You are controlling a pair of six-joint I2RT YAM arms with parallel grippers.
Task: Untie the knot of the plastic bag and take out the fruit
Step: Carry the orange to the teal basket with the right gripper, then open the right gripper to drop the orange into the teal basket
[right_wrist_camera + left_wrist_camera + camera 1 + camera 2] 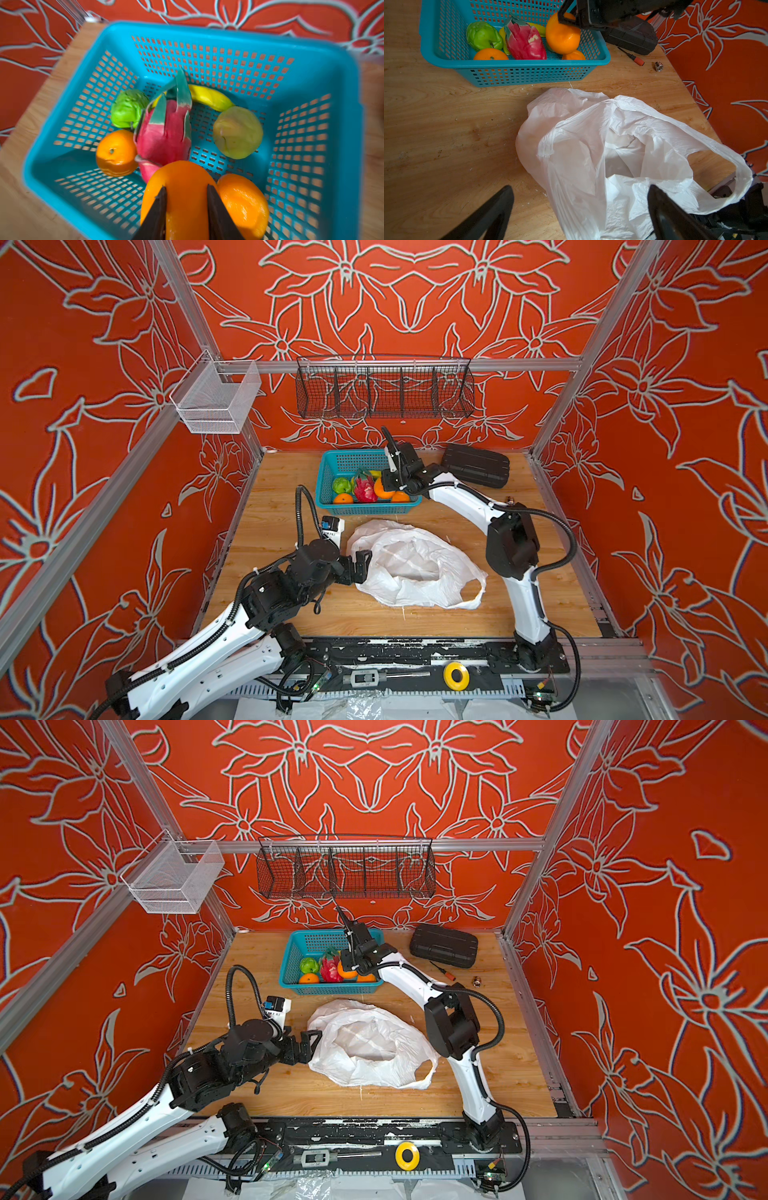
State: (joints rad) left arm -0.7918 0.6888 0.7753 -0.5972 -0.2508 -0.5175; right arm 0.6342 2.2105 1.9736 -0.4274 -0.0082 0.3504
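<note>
Bag (415,564) (370,1048) (612,145): white, slack at mid-table (291,605), mouth open, handle loop (473,593) lying loose.

Fruit: all in the teal basket (328,472) (62,87) behind the bag.
- Dragon fruit (164,135).
- Bumpy green one (128,108).
- Two loose oranges (116,152) (243,203).
- Yellow-green round one (238,133), seen only in the right wrist view.
- Banana (209,97).

Left gripper (365,566) (580,190): fingers spread wide at the bag's left edge, gripping nothing.

Right gripper (386,485) (187,187): fingers clamped on a third orange (562,35) (180,172) over the basket.

Writing: white module (332,526) on the left arm has a blue label, its print too small to read.

Screwdriver (631,56) (442,970): in a top view the arm hides it.
</note>
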